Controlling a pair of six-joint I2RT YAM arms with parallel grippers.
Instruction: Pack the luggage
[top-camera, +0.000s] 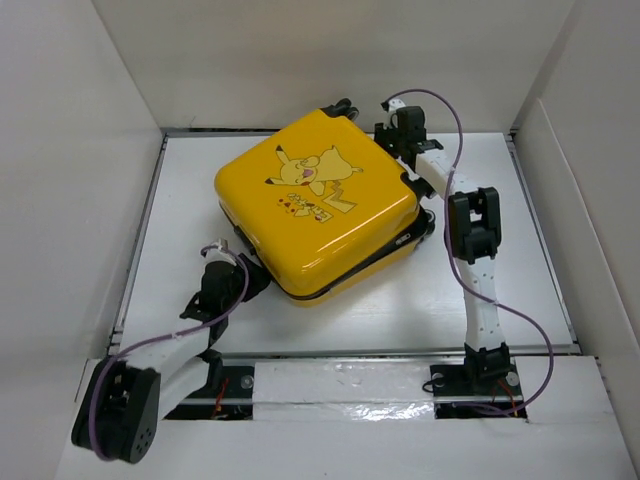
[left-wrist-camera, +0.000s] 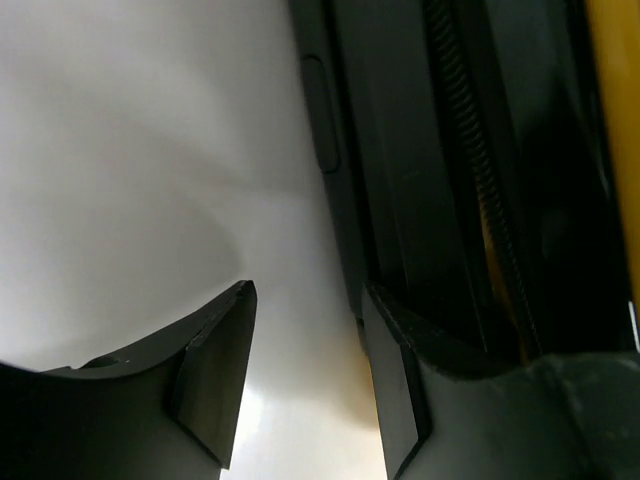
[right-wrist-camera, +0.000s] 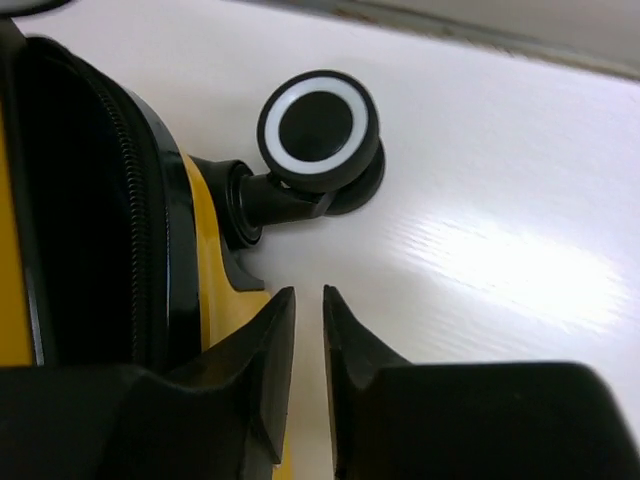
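Note:
The luggage (top-camera: 318, 200), a yellow Pikachu-print suitcase, lies flat mid-table with its lid down; a dark gap shows along its near-right seam. My left gripper (top-camera: 243, 268) is at its near-left corner, low on the table. In the left wrist view it (left-wrist-camera: 307, 290) is open and empty, its right finger (left-wrist-camera: 395, 390) against the black zipper rim (left-wrist-camera: 450, 150). My right gripper (top-camera: 388, 135) is at the far-right corner by the wheels. In the right wrist view it (right-wrist-camera: 308, 295) has its jaws nearly together on nothing, beside the yellow shell (right-wrist-camera: 215, 240) and a black wheel (right-wrist-camera: 318, 125).
White walls (top-camera: 70, 150) enclose the white table (top-camera: 530, 270) on the left, back and right. A raised white ledge (top-camera: 350, 385) with the arm bases runs along the near edge. Purple cables (top-camera: 520, 320) loop off both arms.

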